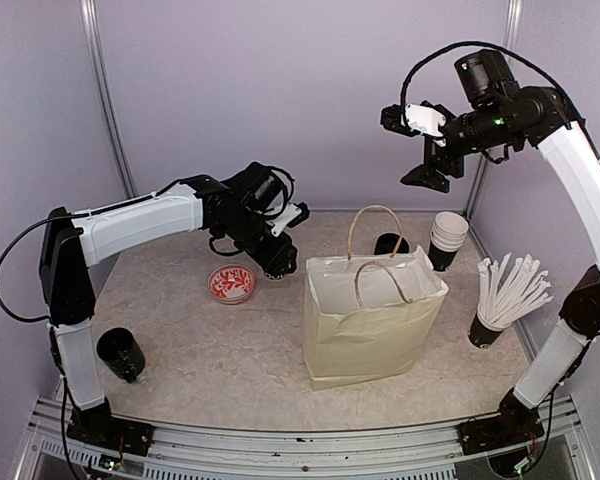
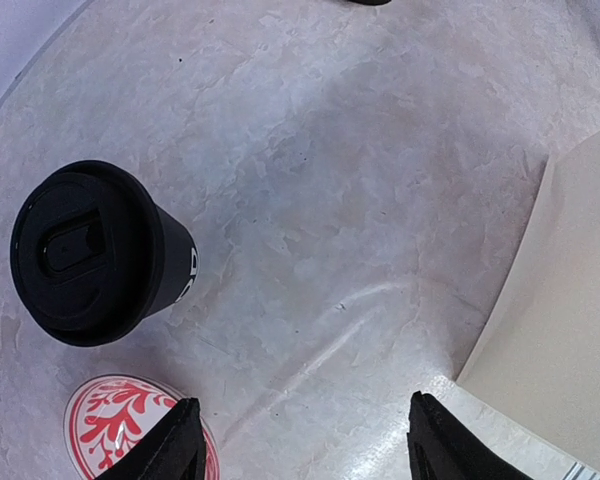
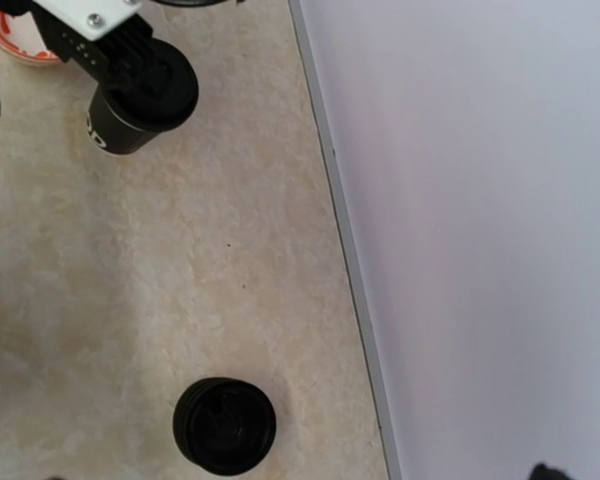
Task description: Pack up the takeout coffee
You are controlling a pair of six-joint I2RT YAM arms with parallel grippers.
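Currently left gripper [image 2: 302,425] jaws stand partly open, holding nothing, over the marbled tabletop [image 2: 360,200]. Black lidded coffee cup [image 2: 90,250] stands upright at frame left, up-left of the fingers, untouched. Top view: right gripper [image 1: 423,178] spread wide, empty, upper right.

left arm [image 1: 140,222]: white shells, black joints | right arm [image 1: 578,175]: same, green light | left gripper [image 2: 302,405]: black | cables [image 1: 8,262]: black

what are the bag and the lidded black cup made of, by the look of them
bag: likely paper, cream, matte; sharp creases and folded sides. cup: probably paper wall, matte black with white print. lid: seems moulded plastic, faint sheen, raised rim and pressed sip tab.
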